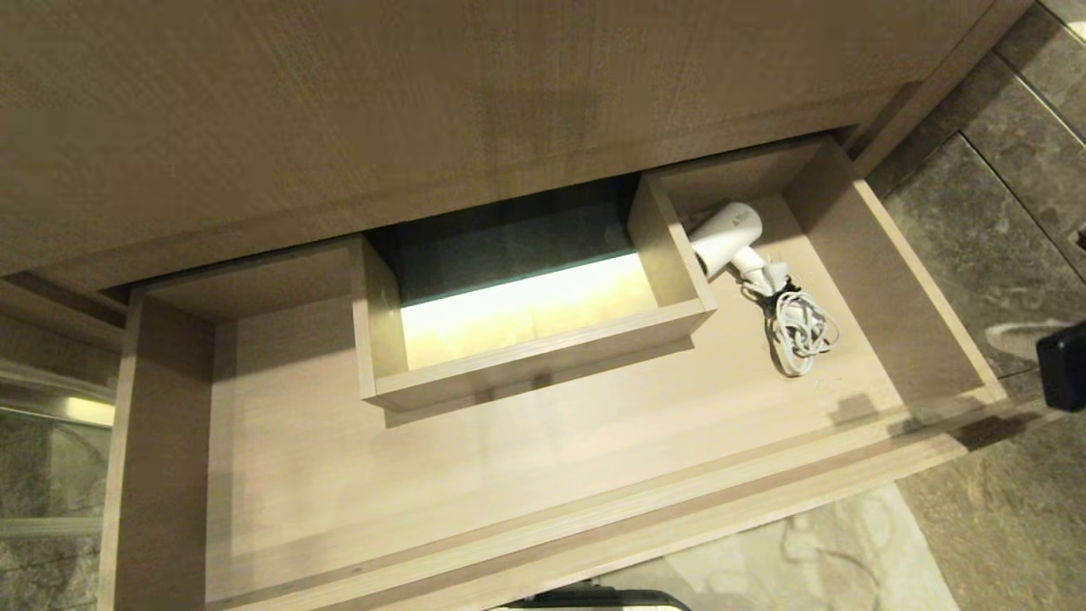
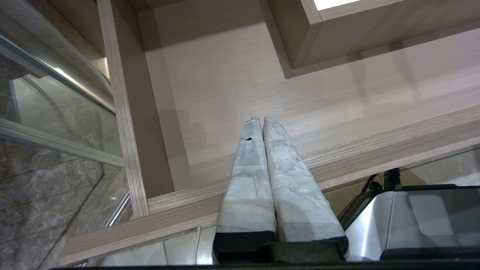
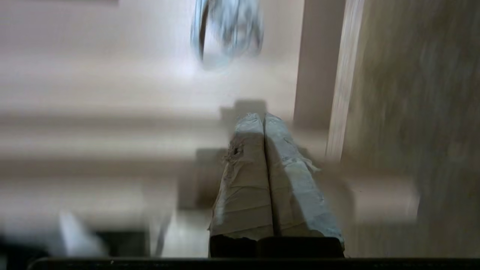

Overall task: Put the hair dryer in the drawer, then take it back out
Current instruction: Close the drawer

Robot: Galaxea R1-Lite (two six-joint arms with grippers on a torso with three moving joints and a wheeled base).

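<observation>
A: What could go wrong from here, taken from the largest thing down?

B: The drawer (image 1: 543, 475) is seen pulled wide open, so it could be knocked by an arm swung in low across its front rail. The boxed cutout (image 1: 526, 339) comes next: the hair dryer (image 1: 728, 238) is lying in the right-hand compartment with its barrel just beside, perhaps touching, the cutout's side wall, so little room is judged to be left for a pincer on that side. Smallest is the coiled cord (image 1: 797, 331), bunched on the drawer floor beside the handle; it could be snagged or dragged, and the dryer swung on it, if only the handle is lifted.

A: And the pincers?

B: The right pincer (image 3: 262, 118) is seen clenched on nothing, above the drawer's front edge with the cord ahead of it; a grasp would fail unless it is released first. The left pincer (image 2: 261, 120) is likewise clenched and empty, parked over the drawer's left end.

A: The count?

B: One drawer, one cutout, one hair dryer, one cord, two pincers.
</observation>
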